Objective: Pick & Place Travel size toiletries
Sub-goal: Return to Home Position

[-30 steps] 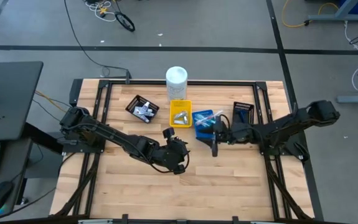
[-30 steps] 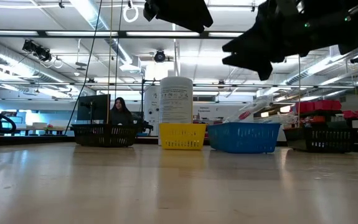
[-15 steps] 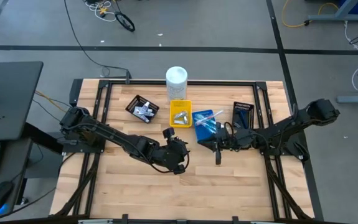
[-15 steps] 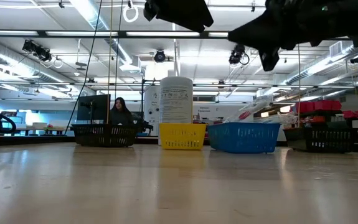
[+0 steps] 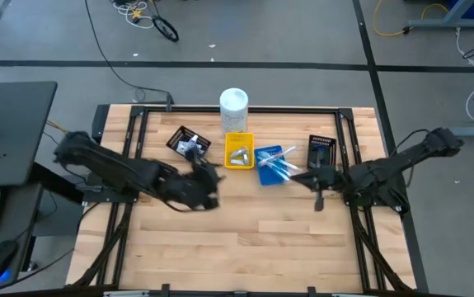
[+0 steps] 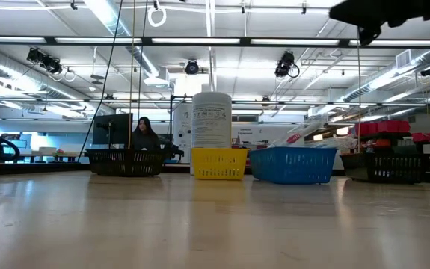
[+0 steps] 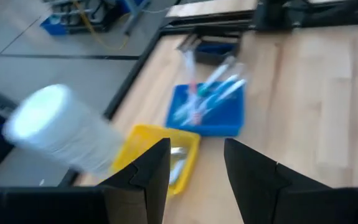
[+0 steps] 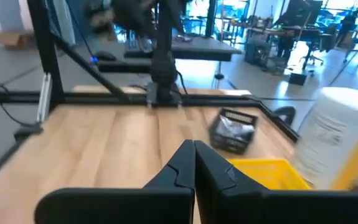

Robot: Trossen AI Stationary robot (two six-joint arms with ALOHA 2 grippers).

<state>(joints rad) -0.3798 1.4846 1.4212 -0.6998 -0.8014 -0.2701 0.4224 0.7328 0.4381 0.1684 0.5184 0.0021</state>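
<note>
From above, the left arm's outline over the left part of the table (image 5: 245, 239) is hard to make out. The left gripper (image 7: 196, 146) hangs just in front of the left black bin (image 5: 175, 140), toward the table's middle. Its wrist view shows the two fingers parted with a clear gap and nothing between them.

Small white tubes (image 5: 190, 149) lie inside that black bin, close to the gripper but apart from it. Behind the row of bins stands a tall white container (image 5: 233, 102). Next comes the yellow bin (image 5: 238, 137), holding silvery pieces (image 5: 238, 154) too small to tell apart. Beside it is the blue bin (image 5: 263, 176). Light-blue and pink toothbrushes (image 5: 279, 162) lie slanted in it, one end reaching over the rim. What the right black bin (image 5: 322, 142) holds cannot be made out.

In the low view the bin walls hide nearly everything inside them, and only a brush end shows above the blue one. Of the right arm, that view shows just a dark shape cut off at the upper corner.

The right gripper (image 8: 194, 149) hangs over bare wood in front of the right black bin, well clear of the toothbrushes. Its fingers are pressed together with nothing held.
</note>
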